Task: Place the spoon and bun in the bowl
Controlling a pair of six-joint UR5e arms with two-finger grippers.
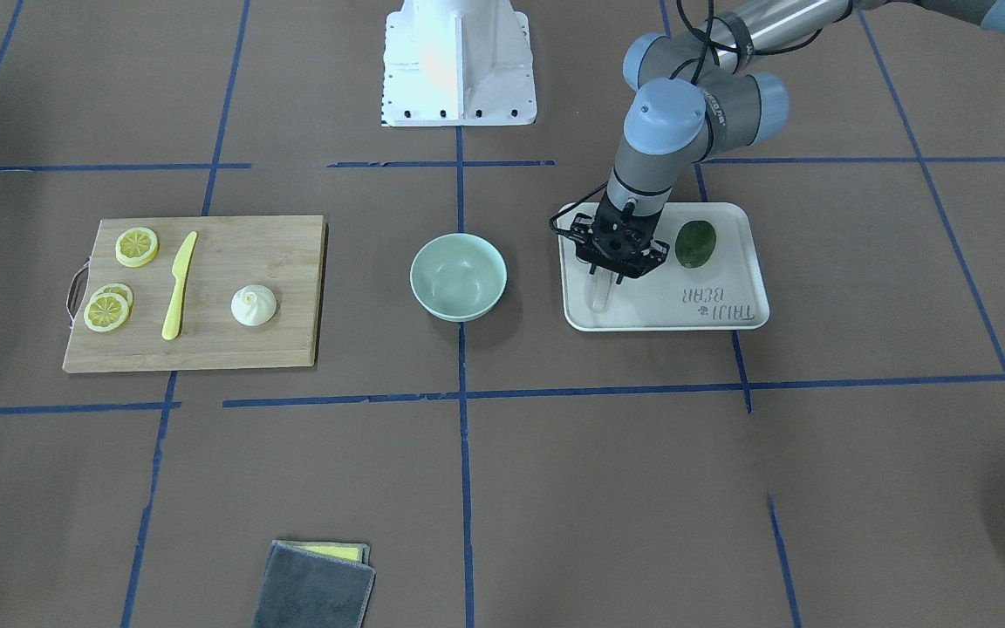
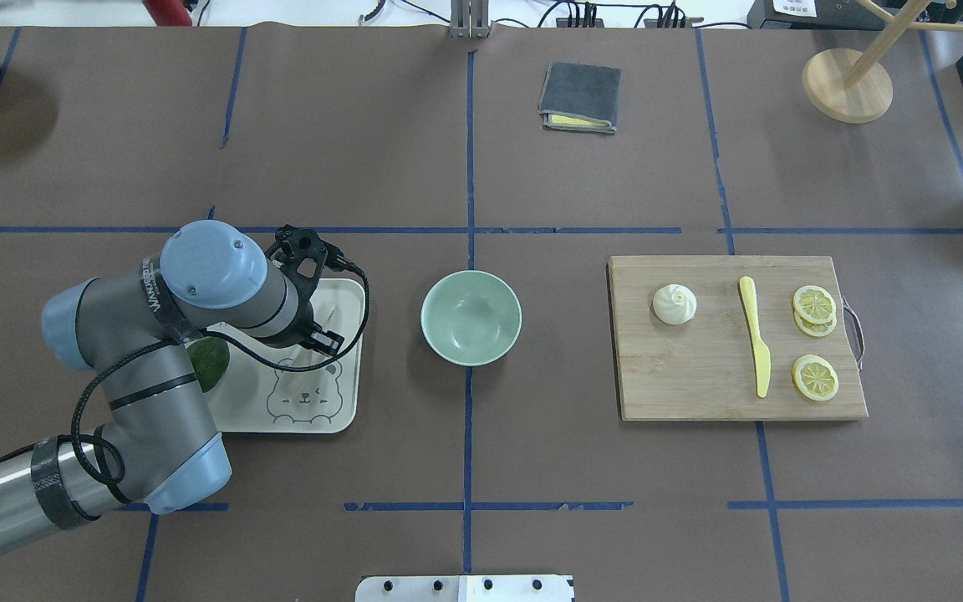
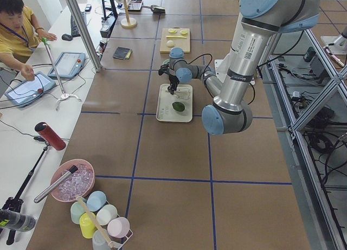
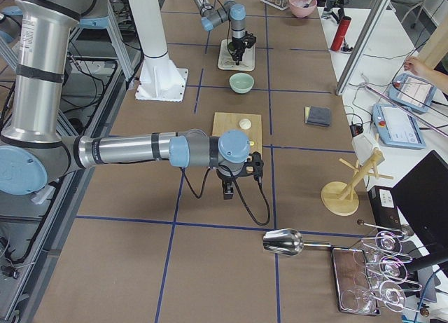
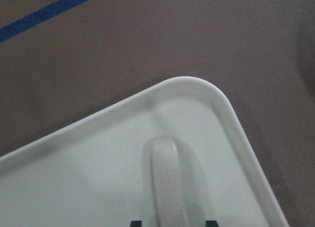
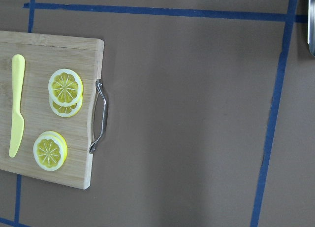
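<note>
The whitish spoon (image 1: 599,298) lies on the white tray (image 1: 712,301), near the tray's corner toward the bowl. My left gripper (image 1: 605,275) is down over it. In the left wrist view the spoon handle (image 5: 167,182) lies between the two open fingertips (image 5: 136,222), and neither tip visibly touches it. The mint-green bowl (image 1: 458,276) stands empty at mid table, also in the overhead view (image 2: 471,318). The white bun (image 1: 253,305) sits on the wooden cutting board (image 1: 232,344). My right gripper (image 4: 227,190) hovers beyond the board's outer end. I cannot tell whether it is open or shut.
A dark green fruit (image 1: 695,243) lies on the tray beside my left gripper. A yellow plastic knife (image 1: 179,284) and lemon slices (image 1: 136,246) share the board with the bun. A folded grey cloth (image 1: 315,584) lies on the operators' side.
</note>
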